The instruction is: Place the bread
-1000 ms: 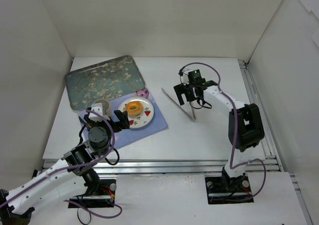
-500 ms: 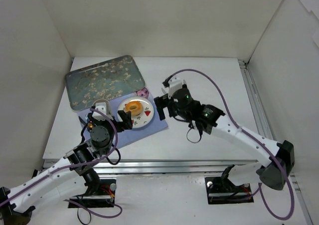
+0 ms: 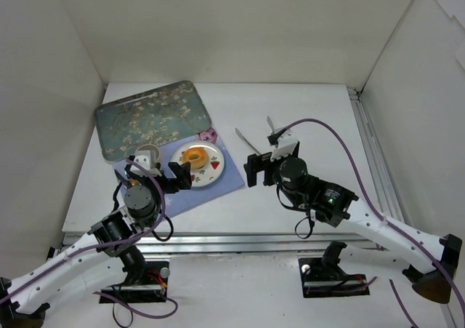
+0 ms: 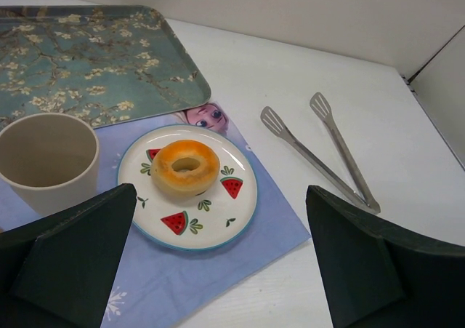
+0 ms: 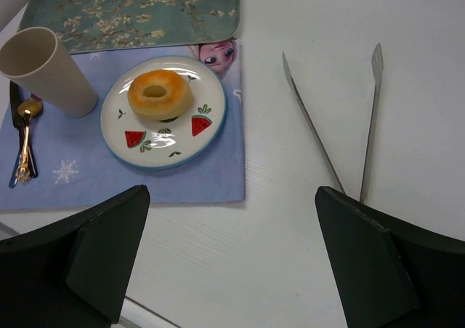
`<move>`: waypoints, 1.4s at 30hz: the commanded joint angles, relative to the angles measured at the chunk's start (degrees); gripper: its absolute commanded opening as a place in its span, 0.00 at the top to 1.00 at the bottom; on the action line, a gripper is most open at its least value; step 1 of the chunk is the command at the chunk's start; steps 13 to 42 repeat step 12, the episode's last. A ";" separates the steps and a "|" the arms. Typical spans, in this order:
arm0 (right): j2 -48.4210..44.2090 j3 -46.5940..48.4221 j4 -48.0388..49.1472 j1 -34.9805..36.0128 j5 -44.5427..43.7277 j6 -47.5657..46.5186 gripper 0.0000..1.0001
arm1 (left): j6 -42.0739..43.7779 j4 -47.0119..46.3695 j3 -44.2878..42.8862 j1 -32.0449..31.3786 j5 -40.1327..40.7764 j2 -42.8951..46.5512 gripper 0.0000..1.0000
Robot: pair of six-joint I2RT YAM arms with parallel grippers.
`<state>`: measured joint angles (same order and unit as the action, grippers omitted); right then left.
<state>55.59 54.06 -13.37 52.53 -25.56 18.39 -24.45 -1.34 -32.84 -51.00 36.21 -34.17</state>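
Bread (image 5: 159, 93) rests on watermelon-print plate (image 5: 116, 117), offset toward 11 o'clock; placement apparently complete. Left gripper (image 3: 155, 174) and right gripper (image 5: 231, 196) both apart, empty. Advice: retreat toward 6 o'clock, clear of plate rim and of tongs (image 5: 314, 128) at plate's 3 o'clock.

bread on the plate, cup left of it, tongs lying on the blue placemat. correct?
Not quite. The tongs lie on the bare white table, to the right of the blue placemat and clear of it, as the right wrist view shows. The rest holds: the bread is on the plate, and the cup stands left of it.
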 commanded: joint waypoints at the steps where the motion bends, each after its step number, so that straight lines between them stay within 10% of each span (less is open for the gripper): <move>1: -1.36 -0.36 5.72 0.55 -4.66 0.59 0.02 | 0.45 -5.16 -0.03 0.20 -1.14 0.16 0.01; 42: -3.13 -3.00 8.79 0.55 -5.11 1.56 0.02 | 0.28 -5.07 -0.56 0.20 0.18 -3.01 0.00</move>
